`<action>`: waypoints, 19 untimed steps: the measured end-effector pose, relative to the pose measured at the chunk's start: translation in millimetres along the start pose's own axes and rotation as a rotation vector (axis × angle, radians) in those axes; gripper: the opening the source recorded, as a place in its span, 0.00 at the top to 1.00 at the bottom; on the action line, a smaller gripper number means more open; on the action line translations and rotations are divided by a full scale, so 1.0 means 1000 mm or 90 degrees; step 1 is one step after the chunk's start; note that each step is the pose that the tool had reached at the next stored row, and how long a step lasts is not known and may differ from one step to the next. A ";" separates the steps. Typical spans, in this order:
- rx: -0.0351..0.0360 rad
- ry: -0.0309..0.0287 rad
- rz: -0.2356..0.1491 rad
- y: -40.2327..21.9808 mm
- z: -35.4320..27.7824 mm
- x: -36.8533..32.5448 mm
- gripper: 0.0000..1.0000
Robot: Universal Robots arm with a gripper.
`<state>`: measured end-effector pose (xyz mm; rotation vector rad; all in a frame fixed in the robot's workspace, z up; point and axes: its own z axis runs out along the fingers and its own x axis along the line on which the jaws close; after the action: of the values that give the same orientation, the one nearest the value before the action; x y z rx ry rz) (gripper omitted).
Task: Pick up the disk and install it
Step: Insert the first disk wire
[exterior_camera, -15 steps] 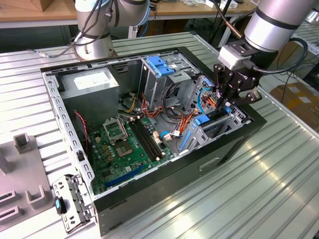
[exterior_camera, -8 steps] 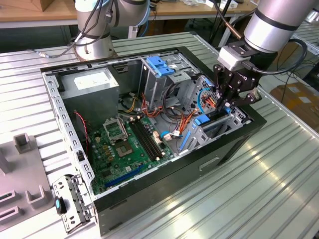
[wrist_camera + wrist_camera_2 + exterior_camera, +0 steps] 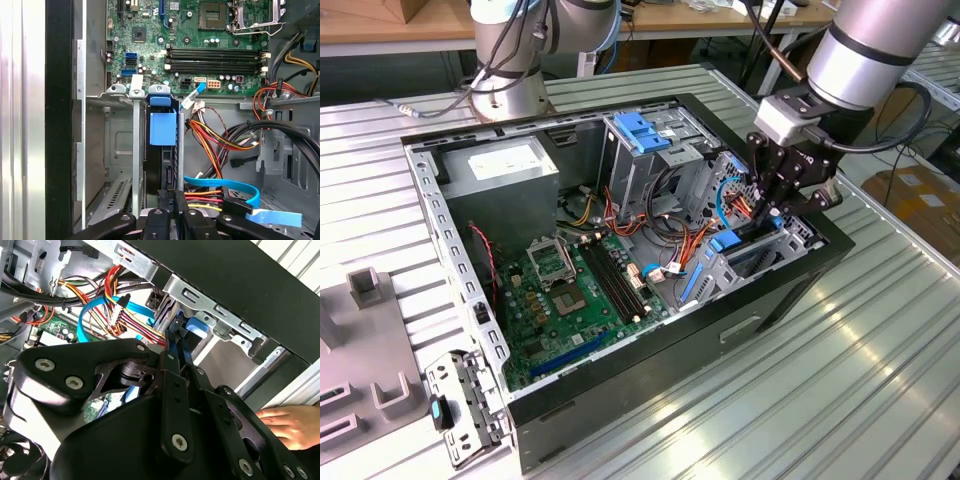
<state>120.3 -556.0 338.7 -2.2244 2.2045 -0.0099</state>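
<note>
Disk [image 3: 161,165] stood on edge in the drive bay at the front corner of the open computer case [image 3: 790,290], seen edge-on in the first wrist view, w/ a blue plastic rail tab [image 3: 163,127] at its far end. Gripper [image 3: 169,212] was closed in on the disk's near edge, fingers [image 3: 191,220] pressed against it from both sides (contact itself partly hidden by the black linkages). In the exterior view the gripper [image 3: 767,215] reached down into the case beside the bay, and the blue tab [image 3: 724,241] showed just below it.

Bay walls: thin metal plates [image 3: 136,150] flanked the disk closely on either side. Cable bundle, red/yellow/orange [image 3: 210,135], plus a flat blue data cable [image 3: 220,184] lay just beside the bay, near the fingers; the same bundle [image 3: 120,305] showed in the second wrist view behind the gripper body.

Other items: green motherboard [image 3: 570,290] on the case floor, grey power-supply box [image 3: 505,170] at the far corner, blue latch [image 3: 642,130] atop the metal cage. A person's hand [image 3: 290,425] rested outside the case wall in the second wrist view. Case sat on a ribbed metal table [image 3: 840,400].
</note>
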 end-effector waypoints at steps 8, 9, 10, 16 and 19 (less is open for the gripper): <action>0.0003 -0.0001 0.000 0.0001 0.0036 -0.0001 0.83; 0.0004 -0.0014 0.000 0.0001 0.0039 -0.0002 0.82; 0.0004 -0.0015 0.000 0.0001 0.0028 -0.0001 0.82; 0.0003 -0.0003 0.000 0.0000 -0.0108 -0.0001 0.76; 0.0003 -0.0001 0.000 0.0001 -0.0110 -0.0002 0.84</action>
<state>120.1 -555.9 349.7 -2.2237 2.2045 -0.0102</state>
